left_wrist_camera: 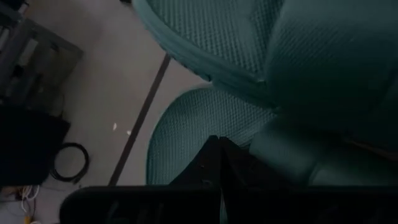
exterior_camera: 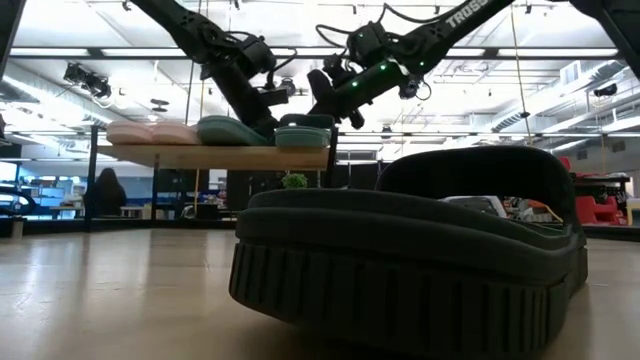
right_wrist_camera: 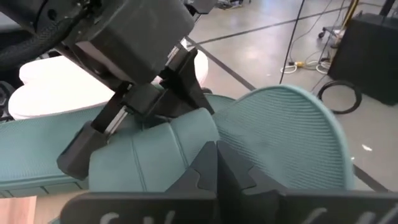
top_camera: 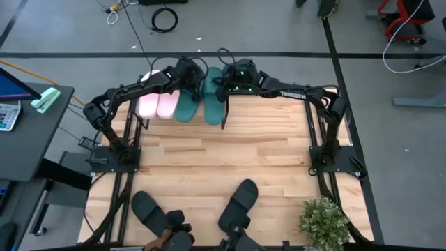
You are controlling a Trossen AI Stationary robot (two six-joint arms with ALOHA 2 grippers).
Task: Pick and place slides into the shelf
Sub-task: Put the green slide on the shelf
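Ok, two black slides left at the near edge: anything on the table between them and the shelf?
Nothing visible. The two black slides lie at the near edge, and bare tabletop runs from them to the shelf. The potted plant sits off to the right, out of the path.

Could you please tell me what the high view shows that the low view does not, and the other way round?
Only the high view shows both black slides near the table's front edge and a potted plant at its right front corner. Only the low view shows the shelf's plank edge-on, with the slides resting on top, and a person seated in the room behind. Both show the pink pair, the teal pair, and the shut left tool and right tool over the teal slides.
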